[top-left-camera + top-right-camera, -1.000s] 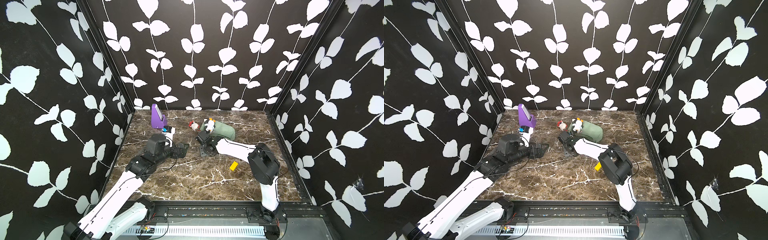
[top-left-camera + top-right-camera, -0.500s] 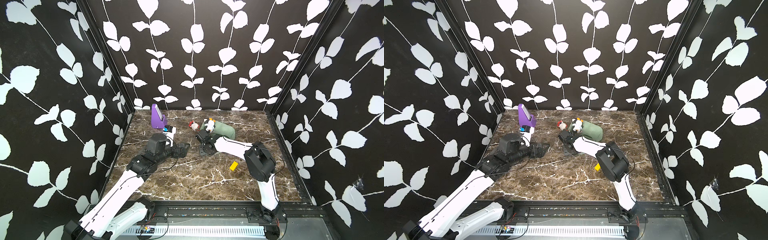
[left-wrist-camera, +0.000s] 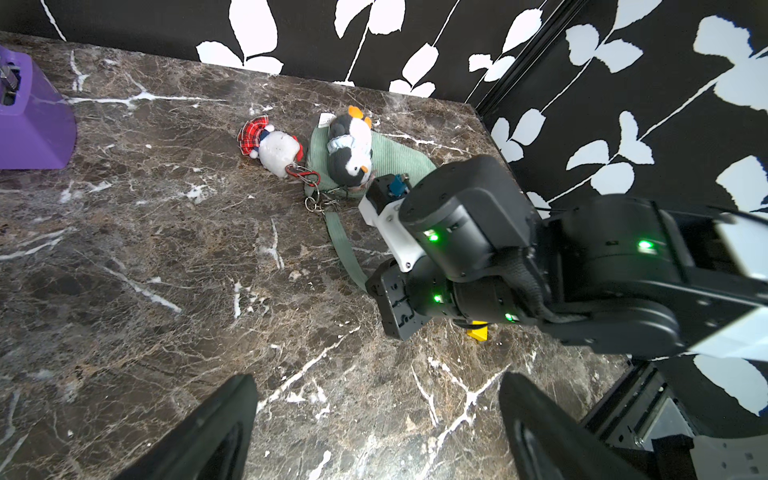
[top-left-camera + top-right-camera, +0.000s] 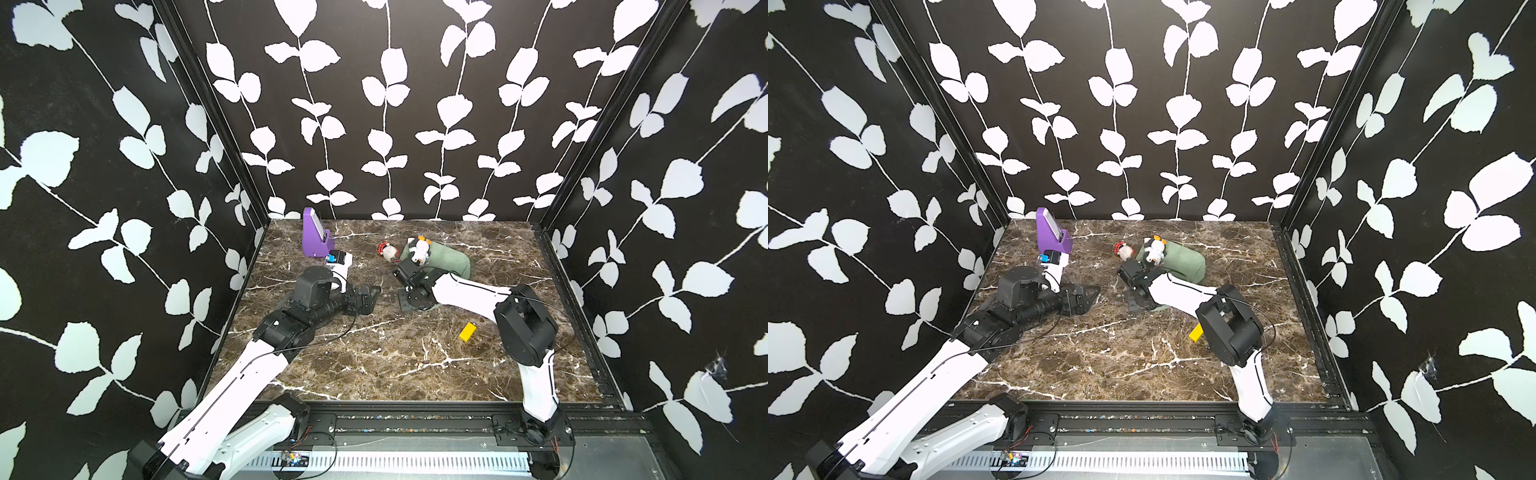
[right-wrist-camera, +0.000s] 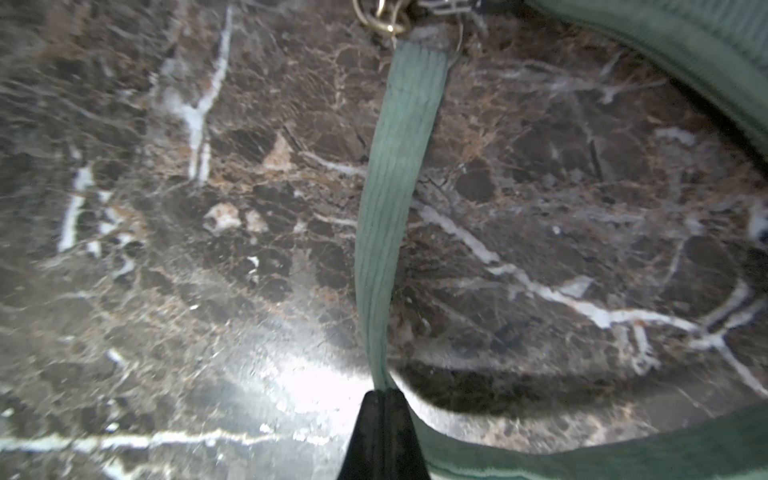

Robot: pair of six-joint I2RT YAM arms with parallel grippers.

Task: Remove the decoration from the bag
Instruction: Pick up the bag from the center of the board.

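the dark brown marble-patterned surface (image 4: 395, 365) fills the floor of the leaf-papered booth. the white and black left arm (image 4: 257, 365) reaches in over its left half. its jaws are spread wide over bare marble, well apart from the bag. the right arm (image 4: 469, 291) bends across from the right, and its jaws are low, just in front of the bag. in the right wrist view they are pressed together, pinching the long sage-green strap (image 5: 395, 187), which slopes down from them towards the bag.

the soft sage-green crescent-shaped fabric bag (image 4: 446, 259) lies on its side at the far part of the surface, right of centre, seen in both top views (image 4: 1183, 259). what is inside it cannot be seen.

the purple wedge-shaped plastic stand (image 4: 312, 245) sits at the far left, with a slim grey device (image 4: 316, 224) leaning in its slot.

a black and white penguin plush (image 3: 349, 153) lies on top of the bag's left end, not inside it. a round white plush with a red tartan hat (image 3: 274, 149) lies on the surface just beside that end.

a small yellow block (image 4: 466, 331) lies alone near the right arm's elbow.

a red metal clip (image 3: 305, 176) runs from the white plush to the bag's corner, near some metal rings (image 3: 313, 203) at the strap's end. whether the clip is hooked into them i cannot tell.
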